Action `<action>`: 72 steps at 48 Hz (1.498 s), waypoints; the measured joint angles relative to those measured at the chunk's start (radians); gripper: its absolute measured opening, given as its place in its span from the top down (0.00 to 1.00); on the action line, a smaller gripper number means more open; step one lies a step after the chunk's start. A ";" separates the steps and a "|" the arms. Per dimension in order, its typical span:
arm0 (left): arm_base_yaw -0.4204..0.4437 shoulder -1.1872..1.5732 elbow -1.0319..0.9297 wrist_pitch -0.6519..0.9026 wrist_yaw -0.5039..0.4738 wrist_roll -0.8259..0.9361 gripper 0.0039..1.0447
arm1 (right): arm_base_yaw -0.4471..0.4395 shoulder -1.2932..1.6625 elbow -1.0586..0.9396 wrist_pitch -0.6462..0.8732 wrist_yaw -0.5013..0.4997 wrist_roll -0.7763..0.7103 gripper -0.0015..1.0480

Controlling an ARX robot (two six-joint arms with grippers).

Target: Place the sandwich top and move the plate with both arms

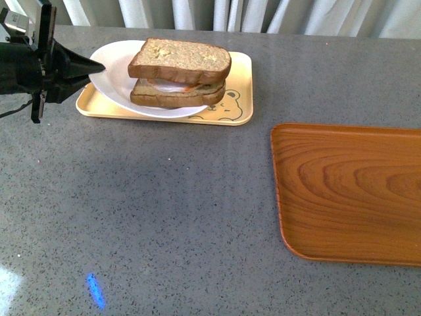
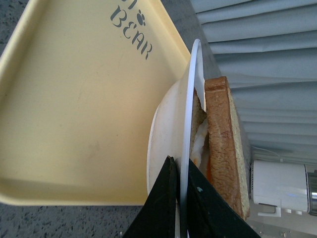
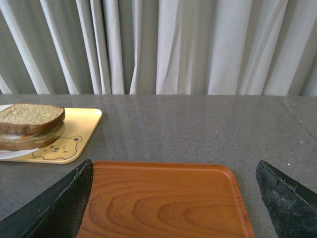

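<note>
The sandwich top (image 1: 179, 59), a brown bread slice, lies on the stacked sandwich on the white plate (image 1: 113, 78). The plate is tilted, its left rim raised over the yellow bear tray (image 1: 238, 92). My left gripper (image 1: 99, 66) is shut on the plate's left rim; in the left wrist view the black fingers (image 2: 161, 208) pinch the thin rim (image 2: 190, 119) with the sandwich (image 2: 223, 148) beside it. My right gripper (image 3: 178, 198) is open and empty above the brown wooden tray (image 3: 163, 203). It is out of the front view. The sandwich top also shows in the right wrist view (image 3: 32, 114).
The brown wooden tray (image 1: 348, 191) lies at the right of the grey table. Pale curtains (image 3: 163, 44) hang behind the table's far edge. A white box (image 2: 280, 186) shows beyond the sandwich in the left wrist view.
</note>
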 joint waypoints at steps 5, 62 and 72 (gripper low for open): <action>-0.005 0.024 0.039 -0.026 0.000 0.003 0.98 | 0.000 0.000 0.000 0.000 0.000 0.000 0.09; 0.153 0.063 0.113 -0.168 0.008 0.127 0.08 | 0.000 0.000 0.000 0.000 0.000 0.000 0.09; 0.206 -0.063 -0.027 -0.043 0.005 0.094 0.08 | 0.000 0.000 0.000 0.000 0.000 0.000 0.09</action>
